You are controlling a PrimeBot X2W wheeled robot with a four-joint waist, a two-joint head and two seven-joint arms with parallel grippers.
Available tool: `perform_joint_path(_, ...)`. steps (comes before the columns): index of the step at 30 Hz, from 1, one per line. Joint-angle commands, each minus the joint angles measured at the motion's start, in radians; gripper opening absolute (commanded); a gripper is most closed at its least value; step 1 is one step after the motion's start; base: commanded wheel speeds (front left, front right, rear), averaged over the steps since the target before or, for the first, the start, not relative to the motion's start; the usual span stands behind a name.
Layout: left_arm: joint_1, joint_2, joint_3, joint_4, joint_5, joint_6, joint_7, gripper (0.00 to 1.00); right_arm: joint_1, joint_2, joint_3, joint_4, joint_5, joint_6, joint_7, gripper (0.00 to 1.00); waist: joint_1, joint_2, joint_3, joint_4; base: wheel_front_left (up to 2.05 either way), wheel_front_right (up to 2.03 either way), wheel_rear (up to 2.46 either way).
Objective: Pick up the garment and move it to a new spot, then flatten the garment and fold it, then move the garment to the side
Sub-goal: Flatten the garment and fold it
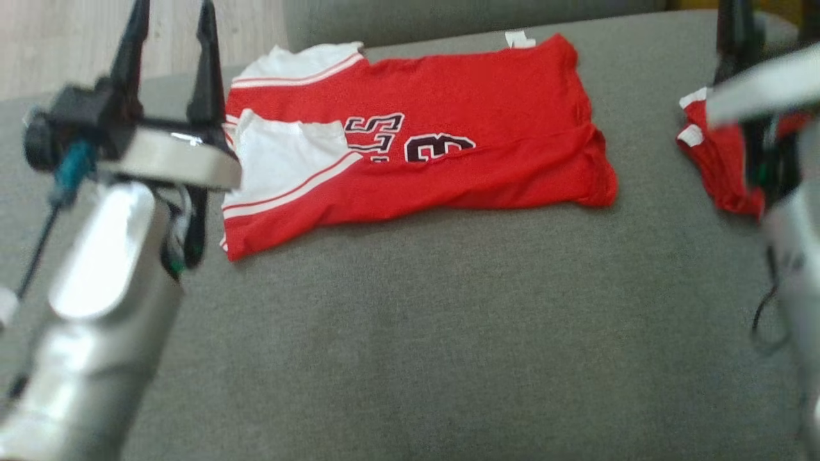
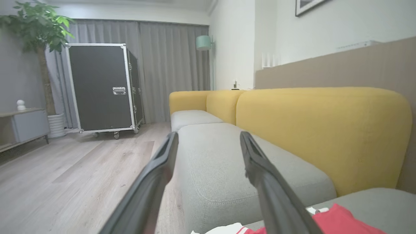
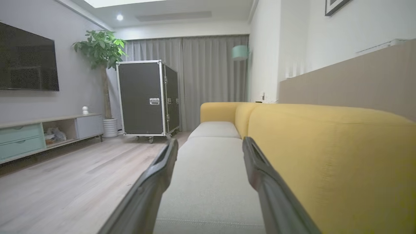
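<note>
A: Head view: the red jersey with white sleeves (image 1: 416,134) lies folded on the grey fabric sofa seat (image 1: 448,320). The left hand (image 1: 172,19) hangs by its sleeve end, fingers spread, empty.

B: Left wrist view agrees: wide fingers above the jersey's edge. A clean fold probably needs both layers pinched.

A: Right wrist view: the right hand (image 3: 208,143) is wide and empty too, and should drop low first.

Grey sofa seat (image 1: 448,333) carries a folded red jersey (image 1: 448,96) far centre, another red garment (image 1: 721,168) far right.
</note>
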Motion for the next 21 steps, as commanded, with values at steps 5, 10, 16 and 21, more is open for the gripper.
perform_joint_path(5, 0.255, -0.062, 0.179, -0.247, 0.059, 0.025, -0.008, 1.0, 0.378, 0.203, -0.24, -0.291, -0.25, 0.002, -0.007, 1.0, 0.0002, 0.0, -0.085, 0.006, 0.0, 0.0, 0.0)
perform_joint_path(10, 0.466, -0.138, 0.259, -0.276, 0.12, 0.011, -0.008, 1.0, 0.561, 0.268, -0.276, -0.35, -0.322, 0.002, -0.007, 1.0, 0.0002, 0.0, -0.134, 0.008, 0.0, 0.0, 0.0)
perform_joint_path(16, 0.627, -0.23, 0.357, -0.299, 0.179, -0.025, -0.008, 1.0, 0.703, 0.28, -0.269, -0.37, -0.324, 0.002, -0.007, 1.0, 0.0002, 0.0, -0.152, 0.016, 0.0, 0.0, 0.0)
perform_joint_path(21, 0.661, -0.262, 0.407, -0.301, 0.225, -0.061, -0.008, 1.0, 0.728, 0.281, -0.25, -0.381, -0.305, 0.002, -0.007, 1.0, 0.0002, 0.0, -0.155, 0.019, 0.0, 0.0, 0.0)
